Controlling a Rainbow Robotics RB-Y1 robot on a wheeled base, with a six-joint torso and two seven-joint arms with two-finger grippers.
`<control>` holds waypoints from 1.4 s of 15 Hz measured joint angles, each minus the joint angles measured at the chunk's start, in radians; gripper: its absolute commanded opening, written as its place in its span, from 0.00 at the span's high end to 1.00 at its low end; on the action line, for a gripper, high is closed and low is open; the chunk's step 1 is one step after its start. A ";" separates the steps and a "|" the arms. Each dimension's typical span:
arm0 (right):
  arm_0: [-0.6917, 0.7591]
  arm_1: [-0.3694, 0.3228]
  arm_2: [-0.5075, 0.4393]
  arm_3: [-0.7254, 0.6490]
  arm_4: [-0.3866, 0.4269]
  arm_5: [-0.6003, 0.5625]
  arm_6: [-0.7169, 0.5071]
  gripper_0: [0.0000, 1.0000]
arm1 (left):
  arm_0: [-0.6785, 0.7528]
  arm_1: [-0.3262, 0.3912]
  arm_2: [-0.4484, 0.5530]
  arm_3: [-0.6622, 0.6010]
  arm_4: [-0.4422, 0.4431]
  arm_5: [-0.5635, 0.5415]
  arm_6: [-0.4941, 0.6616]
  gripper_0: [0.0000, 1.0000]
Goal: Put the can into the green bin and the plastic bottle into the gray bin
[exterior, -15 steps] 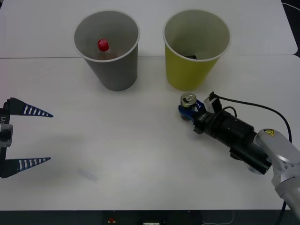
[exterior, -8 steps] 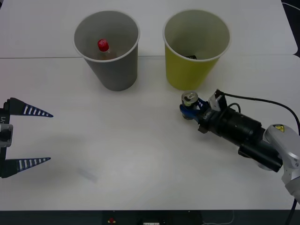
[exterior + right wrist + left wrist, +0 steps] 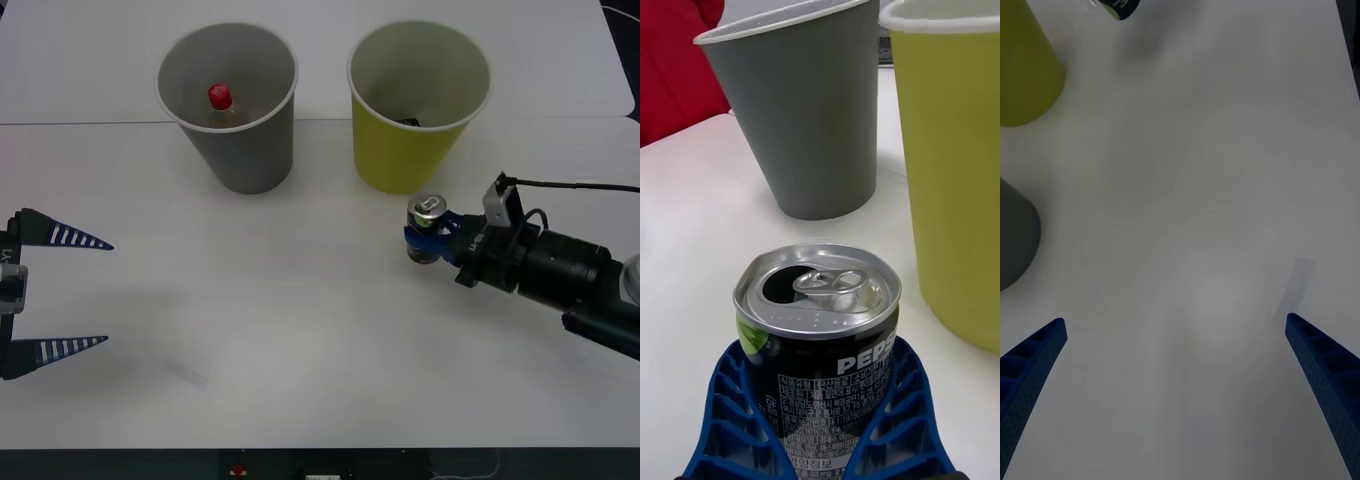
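Note:
The dark can [image 3: 427,228] with its silver top is held upright above the table in front of the green bin [image 3: 412,110], a little to its right, and my right gripper [image 3: 430,240] is shut on it. In the right wrist view the can [image 3: 820,337] sits between the blue fingers [image 3: 737,420], with the green bin [image 3: 947,165] and the gray bin [image 3: 801,112] beyond it. The plastic bottle [image 3: 221,104] with its red cap stands inside the gray bin [image 3: 232,110]. My left gripper [image 3: 60,295] waits open at the table's left side.
The white table [image 3: 280,320] is bare between the two arms. A dark object [image 3: 408,122] lies inside the green bin. The right arm's black wrist and cable [image 3: 540,262] stretch in from the right edge. The two bins stand side by side at the back.
My right gripper has carried the can to the right and slightly toward me, and the arm has swung more level. The left arm has not moved.

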 measured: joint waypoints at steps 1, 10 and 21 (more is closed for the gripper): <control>0.009 -0.035 0.000 -0.041 0.013 0.005 -0.060 1.00 | 0.000 0.000 0.000 0.000 0.000 0.000 0.000 0.00; 0.115 -0.209 -0.191 -0.348 0.096 -0.087 -0.519 1.00 | 0.000 0.000 0.000 0.000 0.000 0.000 0.000 0.00; -0.068 -0.298 -0.389 -0.458 0.255 -0.230 -1.016 1.00 | 0.000 0.000 0.000 0.000 0.000 0.000 0.000 0.00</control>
